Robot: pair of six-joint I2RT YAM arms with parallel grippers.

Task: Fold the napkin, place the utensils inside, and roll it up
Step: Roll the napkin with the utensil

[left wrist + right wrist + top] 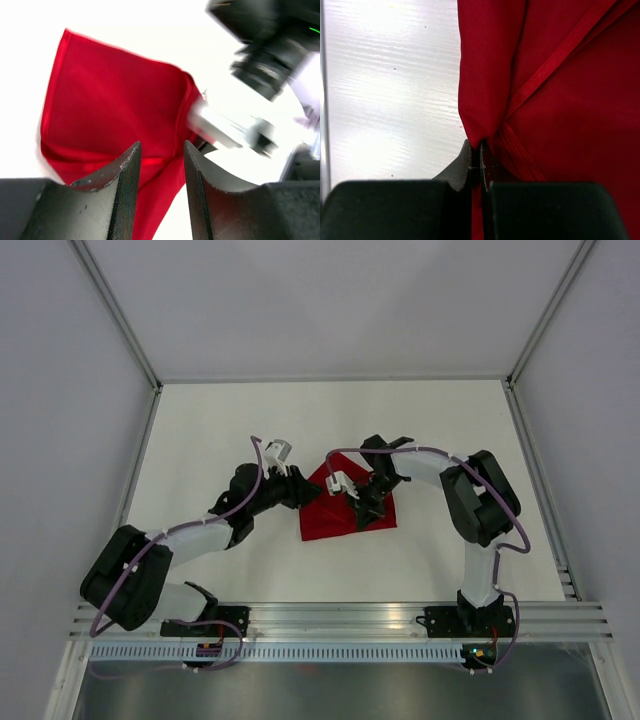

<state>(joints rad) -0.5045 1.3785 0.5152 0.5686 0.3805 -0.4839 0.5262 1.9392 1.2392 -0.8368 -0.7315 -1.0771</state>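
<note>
Napkin (335, 523) lies mid-table (250, 420), partly folded. Right end effector (480, 152) is clenched on a raised fold at the napkin's right side. Left end effector (161, 150) is released, poised just off the napkin's far-left corner.

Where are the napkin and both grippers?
napkin (325, 522), top view, bare near-left part.
left gripper (161, 146), left wrist view, midway between open jaws.
right gripper (476, 149), right wrist view, midway between jaws pinching the napkin.

High rear overview — wrist cameras close over the shared napkin (328, 522)
</note>
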